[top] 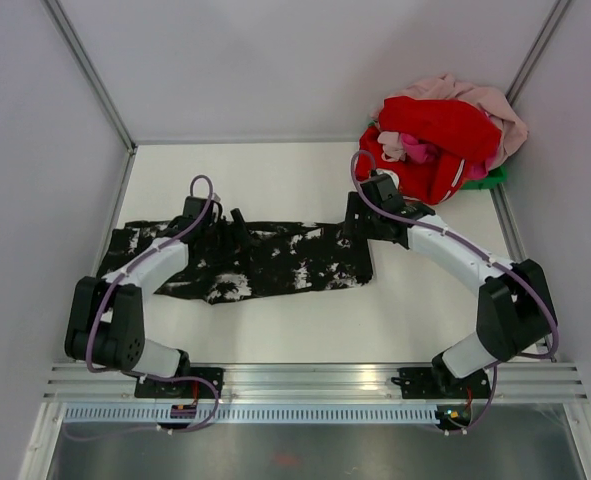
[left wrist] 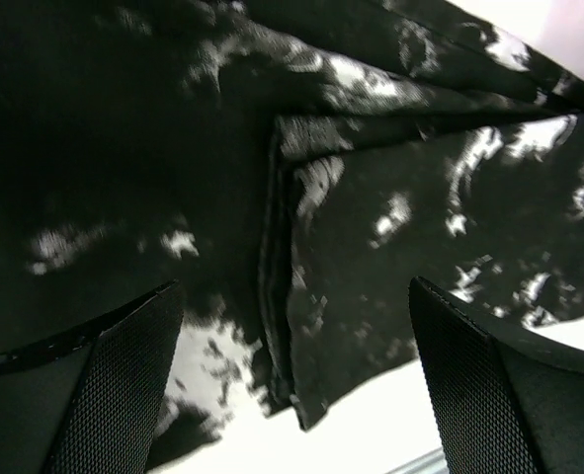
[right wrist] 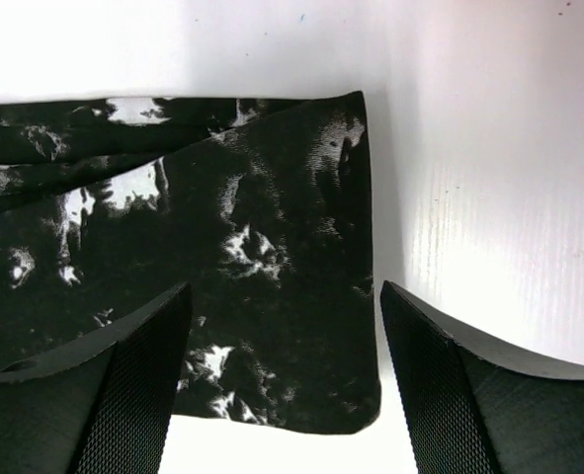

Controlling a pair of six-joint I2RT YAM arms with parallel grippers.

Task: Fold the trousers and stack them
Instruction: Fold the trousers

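Now, both hands wide over the trousers [top: 255, 262] — nothing gripped.
My left hand [left wrist: 292, 296] hangs above a folded edge mid-garment, my right hand [right wrist: 282, 296] above the end edge; the cloth lies flat along the worktop [top: 275, 180], ready, I judge, for the next fold.

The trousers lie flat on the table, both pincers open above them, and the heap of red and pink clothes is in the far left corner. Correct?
No. The heap of red and pink clothes sits in the far right corner, as the top external view shows. The rest holds: the trousers lie flat, with the left pincer and right pincer open above them.
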